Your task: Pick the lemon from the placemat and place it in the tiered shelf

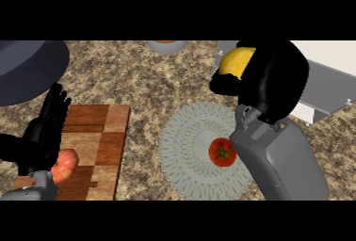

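Note:
My right hand point(268, 77) is curled round the yellow lemon point(235, 61), holding it up above the counter at the left edge of the grey tiered shelf point(327, 87). Only the lemon's left side shows past the fingers. The round grey woven placemat point(188, 141) lies below, near the middle, with a red tomato point(222, 151) on its right part. My left hand point(45, 127) stands open with straight fingers at the left edge, over the wooden board.
A wooden cutting board point(101, 146) lies at the lower left with a reddish apple point(64, 164) partly hidden behind my left hand. A large dark pan point(28, 66) fills the upper left corner. A small bowl point(167, 45) sits at the top edge.

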Available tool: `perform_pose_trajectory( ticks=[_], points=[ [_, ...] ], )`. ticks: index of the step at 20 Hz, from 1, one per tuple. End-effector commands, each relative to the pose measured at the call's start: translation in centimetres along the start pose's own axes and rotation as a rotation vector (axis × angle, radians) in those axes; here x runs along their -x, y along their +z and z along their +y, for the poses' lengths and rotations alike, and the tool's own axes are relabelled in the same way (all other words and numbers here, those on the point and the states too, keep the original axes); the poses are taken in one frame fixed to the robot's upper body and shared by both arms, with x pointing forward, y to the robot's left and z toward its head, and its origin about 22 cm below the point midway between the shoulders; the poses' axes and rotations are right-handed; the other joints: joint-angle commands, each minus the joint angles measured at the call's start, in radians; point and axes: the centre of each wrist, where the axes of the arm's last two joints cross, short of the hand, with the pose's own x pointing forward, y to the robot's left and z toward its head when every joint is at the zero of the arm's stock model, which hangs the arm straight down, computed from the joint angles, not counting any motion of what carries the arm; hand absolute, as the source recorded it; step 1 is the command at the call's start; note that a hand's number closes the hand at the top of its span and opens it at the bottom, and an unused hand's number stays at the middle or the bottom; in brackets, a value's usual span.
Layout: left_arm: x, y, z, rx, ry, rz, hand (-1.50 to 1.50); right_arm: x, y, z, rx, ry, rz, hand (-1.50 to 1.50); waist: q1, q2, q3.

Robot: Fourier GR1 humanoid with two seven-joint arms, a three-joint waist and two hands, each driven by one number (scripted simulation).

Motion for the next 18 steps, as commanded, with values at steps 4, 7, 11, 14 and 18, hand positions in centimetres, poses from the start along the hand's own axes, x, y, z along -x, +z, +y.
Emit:
perform_pose_trajectory(
  ticks=[4,7,11,14,18],
  points=[
    [0.9,-0.3,-1.0,0.015,0.005,-0.004,0.0,1.5,-3.2,-1.5,0.066,0.026,0.225,1.5,0.003,0.011,0.001],
    [0.4,-0.8,-0.2,0.005,-0.003,-0.012,0.0,1.5,-4.0,-1.6,0.081,0.001,0.257,1.5,0.009,0.011,0.001],
    [0.1,0.6,0.1,0.004,0.0,-0.025,0.0,5.3,-6.0,-1.3,0.123,-0.02,0.26,1.5,0.012,0.011,0.002],
    [-1.4,0.5,0.8,0.003,0.002,-0.009,0.0,6.8,-8.7,-1.0,0.149,-0.023,0.258,1.5,0.017,0.012,0.002],
    [0.1,-1.5,-0.7,0.022,0.009,0.004,0.0,7.4,-10.0,1.7,0.173,-0.033,0.252,1.5,0.015,0.015,0.002]
  ],
)
